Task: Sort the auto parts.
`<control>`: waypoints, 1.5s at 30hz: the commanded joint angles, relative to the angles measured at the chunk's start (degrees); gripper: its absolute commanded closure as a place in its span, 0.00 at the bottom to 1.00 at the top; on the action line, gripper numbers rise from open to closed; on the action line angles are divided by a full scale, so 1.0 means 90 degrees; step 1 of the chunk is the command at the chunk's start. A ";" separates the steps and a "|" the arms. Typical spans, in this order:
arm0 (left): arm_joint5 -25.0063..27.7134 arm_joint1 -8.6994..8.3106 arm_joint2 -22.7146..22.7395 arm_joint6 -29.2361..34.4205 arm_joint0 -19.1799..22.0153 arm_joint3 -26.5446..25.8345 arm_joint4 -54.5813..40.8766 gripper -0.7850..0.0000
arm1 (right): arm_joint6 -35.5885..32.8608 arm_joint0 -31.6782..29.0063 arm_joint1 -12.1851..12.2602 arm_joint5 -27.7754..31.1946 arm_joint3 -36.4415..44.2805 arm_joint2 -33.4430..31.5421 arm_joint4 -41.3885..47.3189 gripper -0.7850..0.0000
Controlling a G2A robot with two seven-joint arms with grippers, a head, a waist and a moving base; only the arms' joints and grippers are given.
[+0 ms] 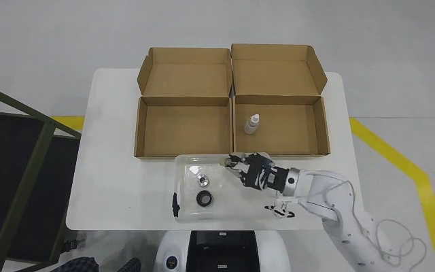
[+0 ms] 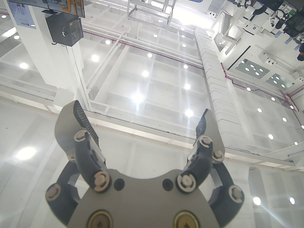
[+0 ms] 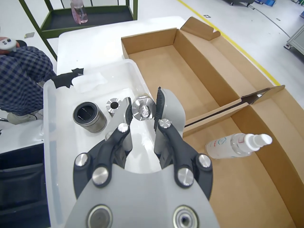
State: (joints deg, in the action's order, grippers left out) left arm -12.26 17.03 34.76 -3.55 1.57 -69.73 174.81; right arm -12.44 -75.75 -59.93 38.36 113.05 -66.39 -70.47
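Observation:
My right gripper [image 3: 144, 100] is shut on a round silver metal part [image 3: 143, 111], just above the far end of a clear plastic bin [image 3: 47, 119]. The top view puts this gripper [image 1: 235, 167] at the bin's [image 1: 178, 204] far rim. Lying in the bin are a dark-bored bearing sleeve [image 3: 89, 117] [image 1: 205, 198] and a small silver part [image 3: 113, 105] [image 1: 202, 181]. Beyond the bin stand two open cardboard boxes, the left box [image 1: 183, 129] and the right box [image 1: 285, 128]. My left gripper [image 2: 142, 119] points up at the ceiling, open and holding nothing.
A white spray bottle [image 1: 251, 124] [image 3: 235, 144] lies in the right box. A black scrap [image 3: 64, 79] clings to the bin's end rim. A green metal rack [image 1: 27, 177] stands left of the white table [image 1: 109, 170]. Bare table lies left of the bin.

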 commanded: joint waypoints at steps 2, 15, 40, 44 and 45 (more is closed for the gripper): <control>0.0000 0.0000 0.0000 0.0000 0.0000 0.0000 0.0000 0.00 | 0.0264 -0.0066 0.0003 -0.0049 0.0012 -0.0114 0.0158 1.00; 0.0000 0.0000 0.0000 0.0000 0.0000 0.0000 0.0000 0.00 | 0.1872 -0.0186 -0.0037 -0.0144 -0.0152 -0.0512 0.0898 1.00; 0.0000 0.0000 0.0000 0.0000 0.0000 0.0000 0.0000 0.00 | 0.3139 -0.0282 -0.0134 -0.0007 -0.0276 -0.0824 0.1347 1.00; 0.0000 0.0000 0.0000 0.0000 0.0000 0.0000 0.0000 0.00 | 0.3258 -0.0293 -0.0142 0.0054 -0.0260 -0.0855 0.1246 1.00; 0.0000 0.0000 0.0000 0.0000 0.0000 0.0000 0.0000 0.00 | 0.3280 -0.0296 -0.0144 0.0065 -0.0255 -0.0864 0.1220 1.00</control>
State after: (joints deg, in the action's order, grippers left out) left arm -12.26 17.03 34.76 -3.55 1.57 -69.73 174.81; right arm 16.93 -78.40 -61.22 38.86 110.72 -74.11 -59.31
